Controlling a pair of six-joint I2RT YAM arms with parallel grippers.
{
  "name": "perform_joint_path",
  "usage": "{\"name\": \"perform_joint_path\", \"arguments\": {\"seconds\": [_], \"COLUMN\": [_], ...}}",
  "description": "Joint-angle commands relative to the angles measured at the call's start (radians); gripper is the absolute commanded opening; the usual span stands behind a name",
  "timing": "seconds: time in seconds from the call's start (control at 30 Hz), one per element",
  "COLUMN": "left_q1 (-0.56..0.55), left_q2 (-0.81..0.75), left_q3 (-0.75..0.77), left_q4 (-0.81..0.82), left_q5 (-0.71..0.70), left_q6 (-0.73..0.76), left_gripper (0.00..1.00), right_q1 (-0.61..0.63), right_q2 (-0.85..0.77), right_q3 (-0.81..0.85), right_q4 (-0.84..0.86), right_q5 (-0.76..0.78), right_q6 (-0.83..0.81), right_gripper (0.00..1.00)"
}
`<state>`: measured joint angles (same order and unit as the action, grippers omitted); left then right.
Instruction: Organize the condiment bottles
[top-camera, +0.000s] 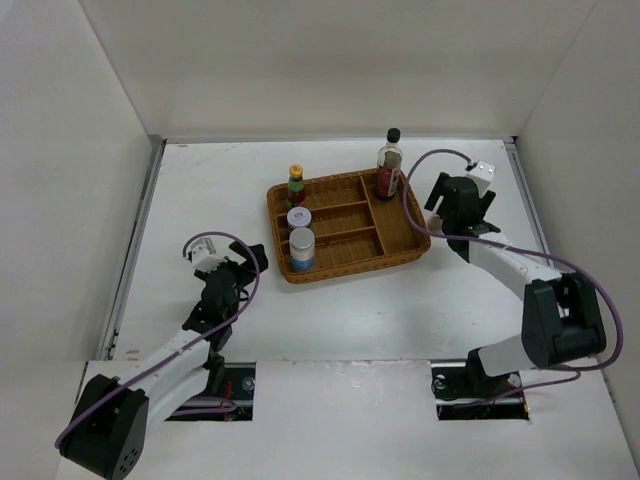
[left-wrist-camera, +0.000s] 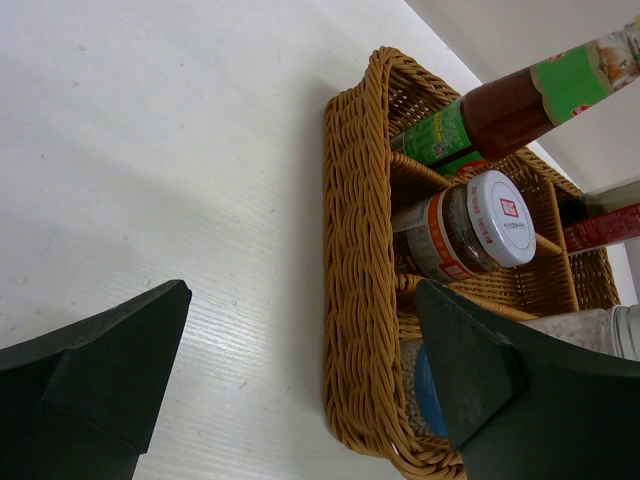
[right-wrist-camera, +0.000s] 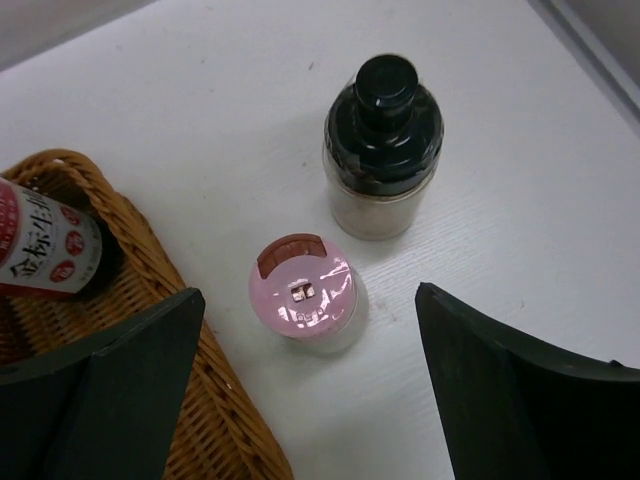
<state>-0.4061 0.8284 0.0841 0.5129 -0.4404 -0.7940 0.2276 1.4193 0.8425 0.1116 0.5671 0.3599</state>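
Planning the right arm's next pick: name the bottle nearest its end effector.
The pink-lidded shaker, on the table beside the tray, lined up with the right end effector's open gap; the black-capped bottle stands farther off.

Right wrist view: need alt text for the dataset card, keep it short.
Seen from above between the right arm's open fingers, a pink-lidded shaker stands on the white table just outside a wicker tray. A small black-capped bottle stands beyond it, apart. A red-labelled dark-sauce bottle stands inside the tray at the left edge.
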Motion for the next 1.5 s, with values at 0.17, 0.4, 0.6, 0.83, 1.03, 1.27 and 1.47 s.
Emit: {"name": "perform_joint_path", "arguments": {"seconds": [0.17, 0.4, 0.6, 0.83, 1.03, 1.27, 1.47], "left_q1": [0.005, 0.002, 0.002, 0.003, 0.005, 0.003, 0.002], "left_q2": [-0.003, 0.006, 0.006, 0.011, 0.006, 0.011, 0.014], "left_q3": [-0.009, -0.006, -0.006, -0.004, -0.006, -0.004, -0.003], "left_q4": [0.05, 0.052, 0.052, 0.053, 0.053, 0.053, 0.053], "left_q5": [0.006, 0.006, 0.006, 0.006, 0.006, 0.006, 0.006], "left_q6": [-0.01, -0.01, -0.01, -0.01, -0.01, -0.01, -0.01], "left_gripper": [1.0, 1.0, 1.0, 1.0, 1.0, 1.0, 1.0], "right_q1": [-0.041, -0.034, 0.029, 0.16, 0.22, 0.226, 0.226], "right_q2": [0.107, 0.078, -0.038, -0.103, 0.033, 0.154, 0.231], "right_q3": [0.069, 0.053, 0.041, 0.076, 0.115, 0.173, 0.172], "right_q4": [0.031, 0.129, 0.128, 0.135, 0.212, 0.238, 0.283], "right_q5": [-0.102, -0.014, 0.045, 0.004, -0.068, -0.122, -0.118], "right_q6": [0.039, -0.022, -0.072, -0.072, -0.056, -0.061, -0.068], "right_gripper": [0.75, 0.51, 0.5, 0.5, 0.51, 0.51, 0.54]}}
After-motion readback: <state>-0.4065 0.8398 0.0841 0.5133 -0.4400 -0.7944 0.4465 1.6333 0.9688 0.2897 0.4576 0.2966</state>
